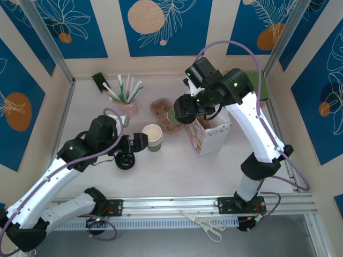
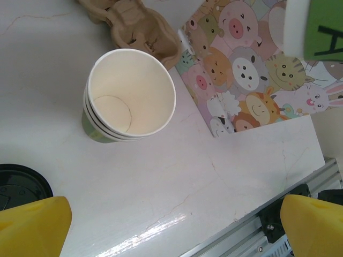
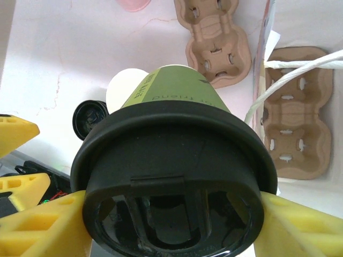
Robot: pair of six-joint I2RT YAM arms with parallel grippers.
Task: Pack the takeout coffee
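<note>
RIGHT: tool [image 3: 171, 227] pinching takeout coffee [image 3: 177, 134] at its black lid, beside the white bag [image 1: 214, 136], not yet inside | LEFT: tool [image 2: 174, 227] spread wide | RISK: lid could pop, cup drops; base may snag bag rim, tipping it

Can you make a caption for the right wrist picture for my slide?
The right arm's yellow fingers grip the lidded green takeout coffee beside the bag holding a cardboard cup tray.
</note>
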